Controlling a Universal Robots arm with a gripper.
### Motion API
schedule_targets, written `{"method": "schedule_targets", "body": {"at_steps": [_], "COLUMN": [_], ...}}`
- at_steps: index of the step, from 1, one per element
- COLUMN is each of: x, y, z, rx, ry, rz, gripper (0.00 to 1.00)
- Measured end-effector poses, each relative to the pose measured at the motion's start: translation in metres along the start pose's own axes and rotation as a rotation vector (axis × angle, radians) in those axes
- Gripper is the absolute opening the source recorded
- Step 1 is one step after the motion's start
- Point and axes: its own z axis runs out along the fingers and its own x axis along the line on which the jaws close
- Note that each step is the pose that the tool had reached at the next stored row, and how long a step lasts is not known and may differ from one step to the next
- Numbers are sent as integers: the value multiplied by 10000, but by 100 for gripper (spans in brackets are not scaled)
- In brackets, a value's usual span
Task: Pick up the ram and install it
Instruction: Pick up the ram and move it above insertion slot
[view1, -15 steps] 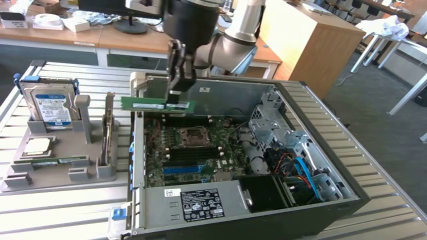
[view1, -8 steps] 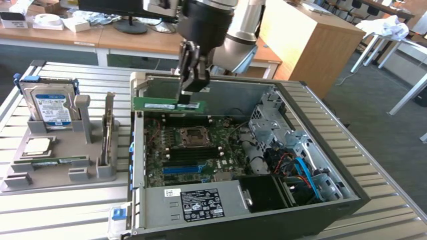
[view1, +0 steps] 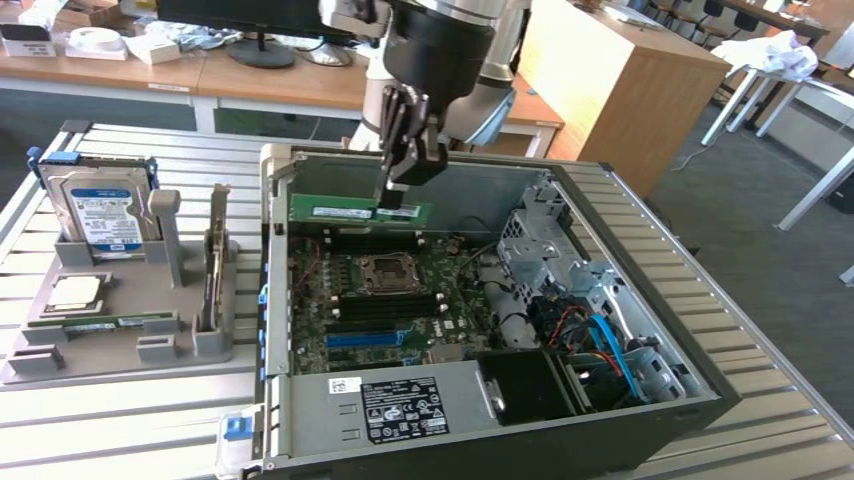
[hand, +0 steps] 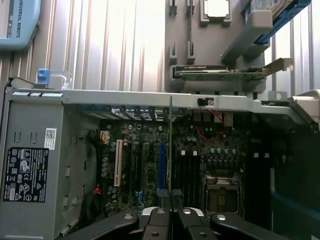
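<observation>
Closest to the wrist camera, the black two-fingered gripper (hand: 171, 215) is pinched almost fully shut on the ram (hand: 171, 145), a long, thin green circuit-board stick. It appears there edge-on, as a slim line running out from between the fingers.

In the exterior view the gripper (view1: 396, 195) holds that stick (view1: 350, 211) by its upper edge. The stick is level and runs along the far wall of the open grey metal computer case (view1: 534, 180), which lies on the slatted metal table (view1: 134, 430). So the pick-up looks done, and the ram is over the case.

It hangs well above the green motherboard (view1: 314, 310) and its black memory slots (view1: 380, 240). I judge it not yet seated. Its lower edge looks apart from the slots, so the installing itself is left.
</observation>
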Motion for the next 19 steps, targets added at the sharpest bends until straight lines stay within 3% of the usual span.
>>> {"method": "schedule_targets", "body": {"at_steps": [6, 9, 13, 19], "x": [0, 0, 0, 0], "y": [-11, -12, -11, -11], "z": [-1, -1, -1, -2], "rx": [-1, 46, 152, 397], "ry": [0, 0, 8, 23], "rz": [-3, -9, -47, -144], "gripper": [11, 11, 11, 11]}}
